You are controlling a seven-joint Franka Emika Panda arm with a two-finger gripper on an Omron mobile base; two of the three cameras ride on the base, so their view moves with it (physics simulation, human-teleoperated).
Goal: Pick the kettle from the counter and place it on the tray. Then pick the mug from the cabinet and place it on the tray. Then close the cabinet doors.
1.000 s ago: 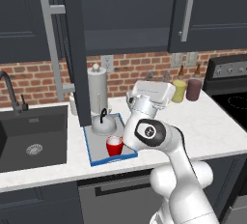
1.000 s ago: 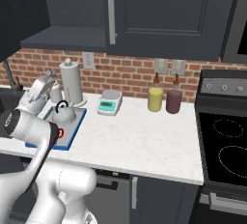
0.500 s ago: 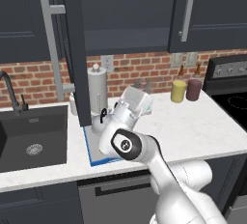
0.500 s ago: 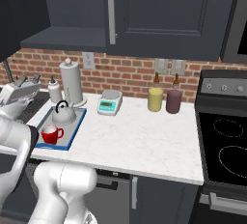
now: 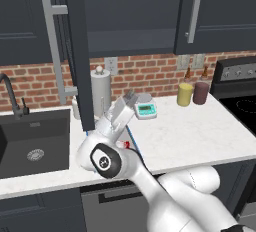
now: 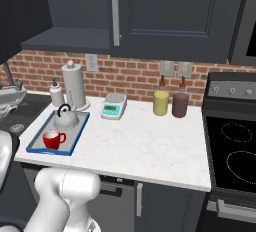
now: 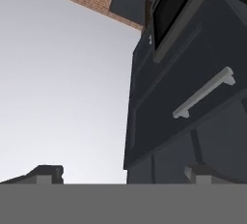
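Right base view, reckoned from the tray (image 6: 75, 137): the mug (image 6: 52, 139) sits on its near end, the kettle (image 6: 65, 117) behind it. Above, a cabinet door (image 5: 77, 51) stands open, unclosed. The gripper (image 7: 123, 175) is spread wide, empty.

red brick backsplash (image 6: 135, 73), black stove (image 6: 232, 146)

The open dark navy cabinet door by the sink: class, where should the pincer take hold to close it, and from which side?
Grip the long vertical grey bar handle on the dark navy cabinet door, coming from its sink-facing side: the bar stands off the panel there.
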